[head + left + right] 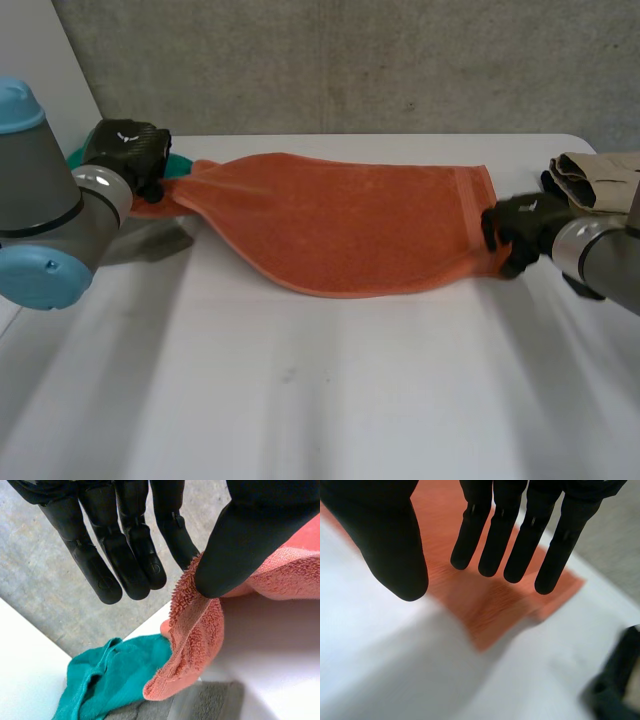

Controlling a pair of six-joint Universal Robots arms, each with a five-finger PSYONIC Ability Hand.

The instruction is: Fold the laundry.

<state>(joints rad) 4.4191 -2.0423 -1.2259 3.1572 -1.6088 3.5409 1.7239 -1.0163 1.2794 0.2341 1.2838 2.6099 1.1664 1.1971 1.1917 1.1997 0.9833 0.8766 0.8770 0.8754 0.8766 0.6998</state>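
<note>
The orange terry towel [350, 225] lies stretched sideways across the white table [300, 400], left end bunched and lifted, right end flat.

orange towel [340, 225] on table [300, 400] | left hand [126, 150] at one end | right hand [515, 233] apparently touching other

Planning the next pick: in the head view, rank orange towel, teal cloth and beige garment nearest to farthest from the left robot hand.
1. orange towel, pinched by the left robot hand.
2. teal cloth, right beside it.
3. beige garment, far across, at the right.
</note>
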